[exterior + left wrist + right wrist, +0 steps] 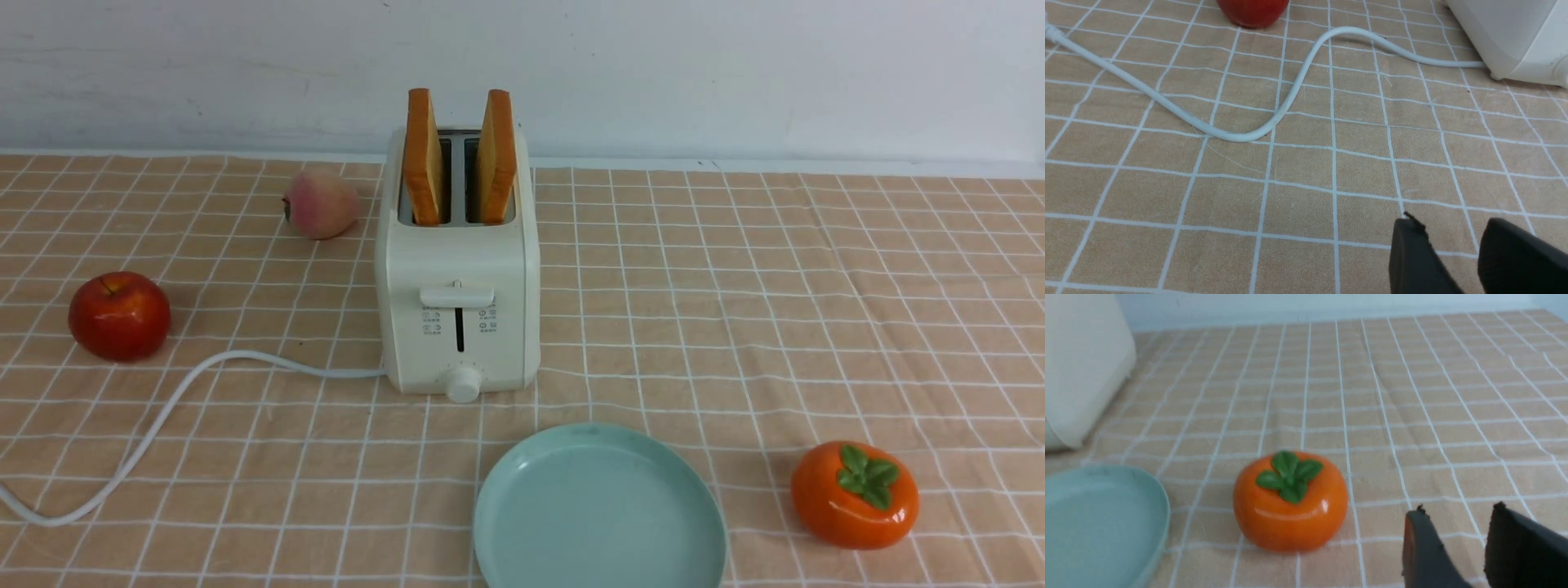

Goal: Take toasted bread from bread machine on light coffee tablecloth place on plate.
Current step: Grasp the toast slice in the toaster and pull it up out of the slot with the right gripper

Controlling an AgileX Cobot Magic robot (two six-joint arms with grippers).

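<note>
Toasted bread [423, 155] is standing up in the bread machine [459, 310], and it is not on the plate yet. One slice is in the left slot, and the other slice [496, 155] is in the right slot. Both stick up out of the top, so there is a good bit of bread to grab. The plate [600, 510] is near the front of the machine, a little to the right, with no bread on it. Everything sits on the light coffee tablecloth [751, 327].

The left pincer [1441, 220] is open, with a gap between its two tips and nothing in it. The right pincer [1457, 508] is open too, and it holds nothing. A red apple [120, 316] and an orange persimmon [855, 495] are also out, but they are not part of the job.

So I think the job is right at its start. No bread is on the plate. What is left is to pinch the toast, lift it straight up out of its slot, and lay it down on the plate.
</note>
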